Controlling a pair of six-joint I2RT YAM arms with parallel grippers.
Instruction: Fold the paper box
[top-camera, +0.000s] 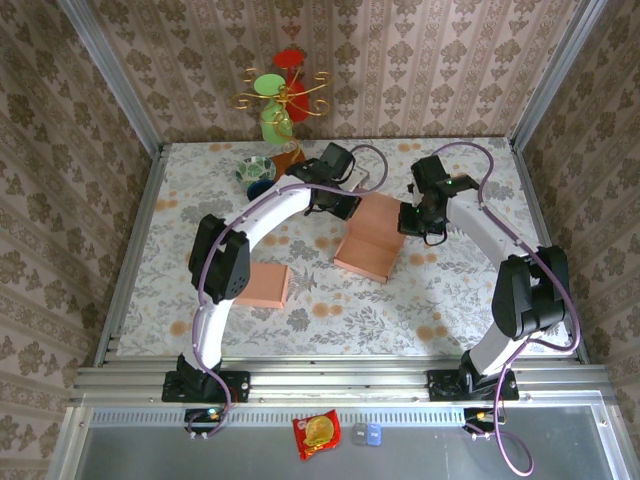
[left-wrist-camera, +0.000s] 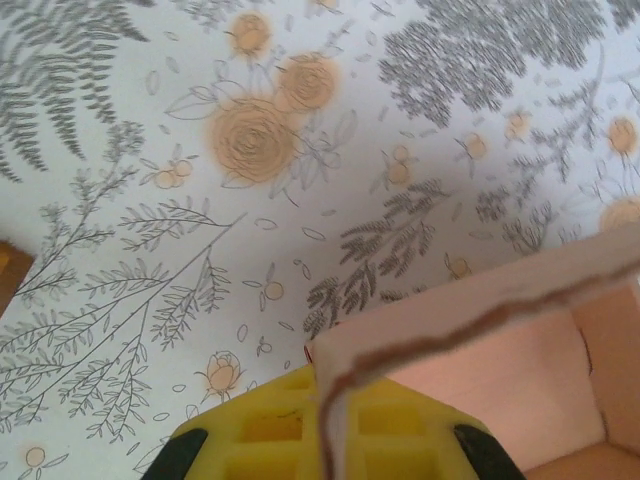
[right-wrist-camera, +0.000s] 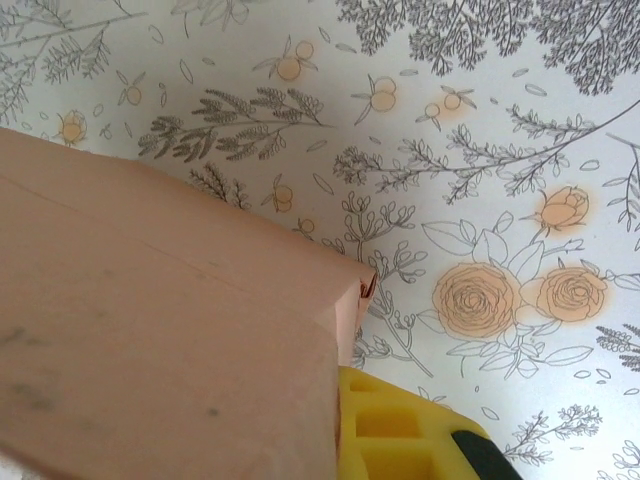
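The paper box (top-camera: 368, 242) sits at the middle of the tabletop (top-camera: 450, 295). My left end effector (left-wrist-camera: 327, 428) pinches its left wall, my right end effector (top-camera: 412, 224) its right wall, I judge to brace 2 sides for folding.

The paper box (top-camera: 368, 238) sits in the middle of the table (top-camera: 440, 290), between the two hands. The left hand (top-camera: 345, 207) is at its far left corner, with a wall of the box between its fingers (left-wrist-camera: 270, 435). The right hand (top-camera: 414, 224) is on the box's far right side. A second box (top-camera: 262, 284) lies to the near left, well apart, just beside the left arm. Farther back on the left stands a bowl (top-camera: 255, 168), with a stand (top-camera: 280, 100) behind it at the far edge. A packet (top-camera: 316, 433) lies on the ledge before the arm bases.
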